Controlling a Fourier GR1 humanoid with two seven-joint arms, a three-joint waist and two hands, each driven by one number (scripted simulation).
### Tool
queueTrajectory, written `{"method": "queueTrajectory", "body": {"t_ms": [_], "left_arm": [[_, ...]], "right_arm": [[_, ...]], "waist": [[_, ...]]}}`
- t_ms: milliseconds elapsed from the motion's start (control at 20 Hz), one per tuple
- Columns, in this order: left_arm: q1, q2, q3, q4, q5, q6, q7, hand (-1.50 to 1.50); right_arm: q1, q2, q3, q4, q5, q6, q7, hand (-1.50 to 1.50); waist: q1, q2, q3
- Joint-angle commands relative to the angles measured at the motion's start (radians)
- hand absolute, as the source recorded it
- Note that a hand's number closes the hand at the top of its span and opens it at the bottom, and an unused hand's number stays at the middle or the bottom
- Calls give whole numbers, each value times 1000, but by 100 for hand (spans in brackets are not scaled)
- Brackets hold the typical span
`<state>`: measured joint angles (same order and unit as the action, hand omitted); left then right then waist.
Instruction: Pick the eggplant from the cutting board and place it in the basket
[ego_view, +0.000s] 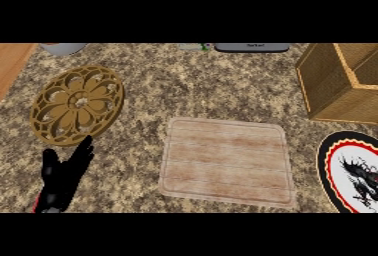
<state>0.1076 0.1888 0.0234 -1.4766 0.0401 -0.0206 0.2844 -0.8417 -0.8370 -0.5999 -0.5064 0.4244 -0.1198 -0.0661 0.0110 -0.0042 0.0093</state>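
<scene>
The pale wooden cutting board (225, 162) lies flat in the middle of the counter with nothing on it. No eggplant shows anywhere in the head view. The woven basket (328, 85) stands at the upper right, cut off by the view's edge, and what shows of its inside is bare. My left hand (63, 177) rests open at the lower left with its fingers pointing up, apart from the board. My right hand does not show.
A round carved wooden trivet (77, 105) lies left of the board. A plate (353, 175) with a black and red rim sits at the lower right edge. A grey bowl (65, 48) and a dark flat object (251, 47) stand along the back.
</scene>
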Motion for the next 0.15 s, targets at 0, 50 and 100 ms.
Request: {"method": "queueTrajectory", "body": {"t_ms": [0,50,100], "left_arm": [[64,-30,-32,-9,-27,21,17,0],[-64,-15,11,60,-10,30,77,0],[10,4,14,40,8,-13,33,0]], "right_arm": [[44,-127,-56,56,-41,64,-18,-150],[46,-66,-22,-11,-30,20,40,-150],[97,-111,-81,51,-71,48,-42,-150]], "waist": [[1,8,-8],[-14,5,-9],[-7,8,-8]]}}
